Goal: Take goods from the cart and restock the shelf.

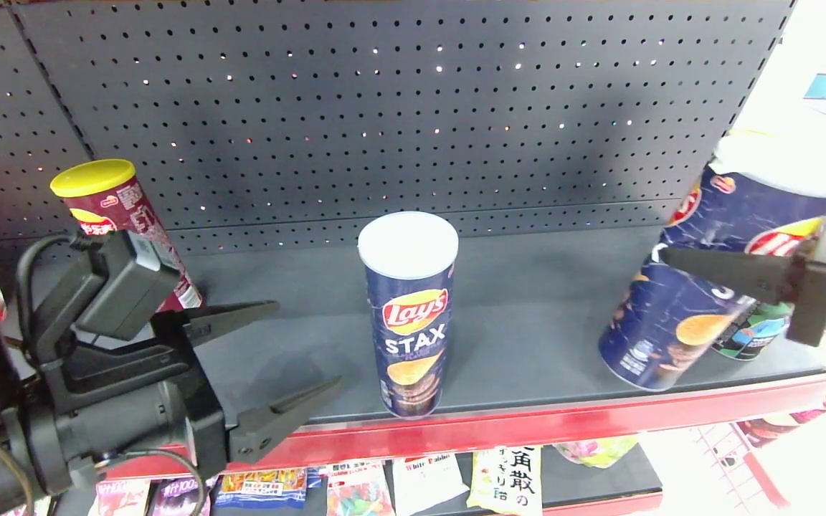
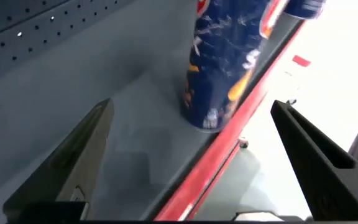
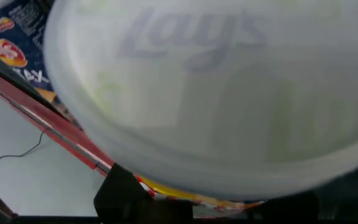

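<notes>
Shelf [image 1: 528, 308] — dark grey, red-lipped, pegboard [image 1: 384, 107] behind

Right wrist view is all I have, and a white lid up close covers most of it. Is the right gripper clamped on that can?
Observer: Yes; the head view shows the right gripper shut on a tilted blue chip can at the right end of the shelf.
Operator: The other blue can past the lid, is it upright?
Observer: Yes, the white-lidded blue can stands upright mid-shelf, near the front edge.
Operator: And the left arm?
Observer: The left gripper is open and empty at the front left, in front of a yellow-lidded red can.
</notes>
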Controlling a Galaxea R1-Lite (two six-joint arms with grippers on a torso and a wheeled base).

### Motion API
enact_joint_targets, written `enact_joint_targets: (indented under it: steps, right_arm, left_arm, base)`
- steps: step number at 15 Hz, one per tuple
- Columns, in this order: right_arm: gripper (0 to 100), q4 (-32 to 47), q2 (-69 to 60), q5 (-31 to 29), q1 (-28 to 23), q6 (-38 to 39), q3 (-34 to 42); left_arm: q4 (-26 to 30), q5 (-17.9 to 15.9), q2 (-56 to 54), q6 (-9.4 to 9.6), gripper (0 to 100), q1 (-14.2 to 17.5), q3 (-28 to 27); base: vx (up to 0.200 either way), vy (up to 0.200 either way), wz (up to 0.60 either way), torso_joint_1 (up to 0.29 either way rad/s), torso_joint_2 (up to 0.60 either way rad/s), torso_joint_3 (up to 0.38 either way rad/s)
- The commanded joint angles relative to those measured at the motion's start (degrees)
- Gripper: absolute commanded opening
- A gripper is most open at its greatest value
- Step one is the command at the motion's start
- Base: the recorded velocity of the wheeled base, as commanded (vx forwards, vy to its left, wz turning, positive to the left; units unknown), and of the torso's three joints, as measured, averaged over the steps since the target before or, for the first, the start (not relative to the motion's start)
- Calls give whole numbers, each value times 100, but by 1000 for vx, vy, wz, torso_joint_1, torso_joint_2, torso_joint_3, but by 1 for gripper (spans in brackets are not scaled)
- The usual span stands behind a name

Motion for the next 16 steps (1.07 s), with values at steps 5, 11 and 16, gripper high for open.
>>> enact_joint_targets:
  steps: [5, 11, 16]
  right_arm:
    - [0, -1223, 2383, -14, 250, -107, -1304]
    - [0, -1250, 3323, 4, 857, -107, -2271]
    - [0, -1241, 3824, 39, 971, -98, -2772]
  left_arm:
    - [70, 229, -876, -12, 100, 83, 599]
    - [360, 563, -1184, -12, 100, 92, 757]
    - [659, 721, -1298, -12, 100, 303, 775]
  base:
    - [0, 0, 0, 0, 0, 0]
    - [0, 0, 0, 0, 0, 0]
    - [0, 0, 0, 0, 0, 0]
